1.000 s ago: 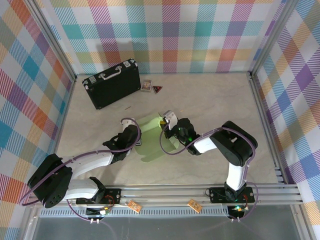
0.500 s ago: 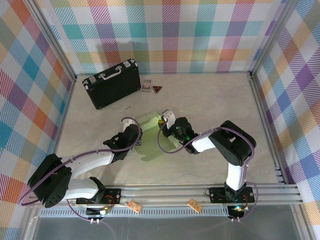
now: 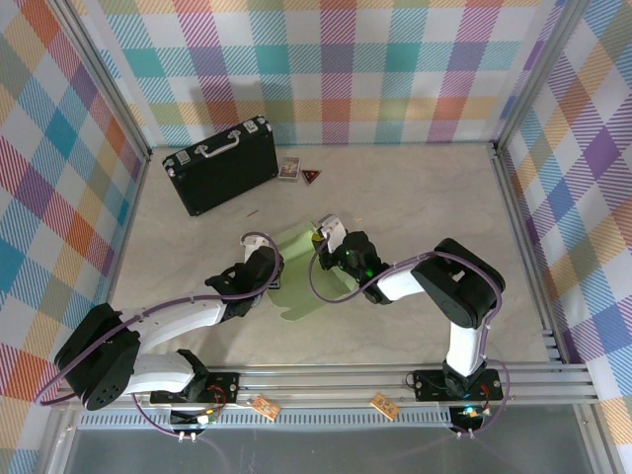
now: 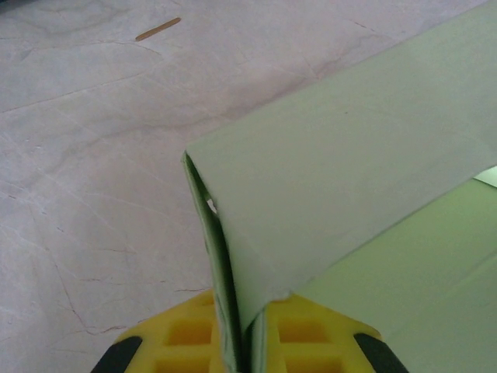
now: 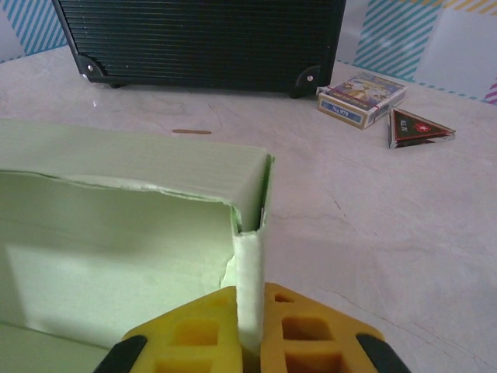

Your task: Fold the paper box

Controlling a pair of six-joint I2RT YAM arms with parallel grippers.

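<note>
Jaws of the left gripper (image 4: 247, 346) clamp the 9 o'clock wall of the paper box (image 3: 299, 294), mid-table; the right gripper (image 5: 250, 330) pinches its 1 o'clock corner. A black briefcase (image 3: 221, 164) and card pack (image 3: 288, 169) lie apart, toward 11 o'clock.

My gripper (image 5: 250, 330) pinches the box's (image 5: 116, 233) upright corner wall between yellow fingers (image 5: 307, 336). The case (image 5: 203, 39) stands at 12 o'clock; a card pack (image 5: 362, 99) and a triangle (image 5: 419, 129) lie at 1 o'clock.
</note>
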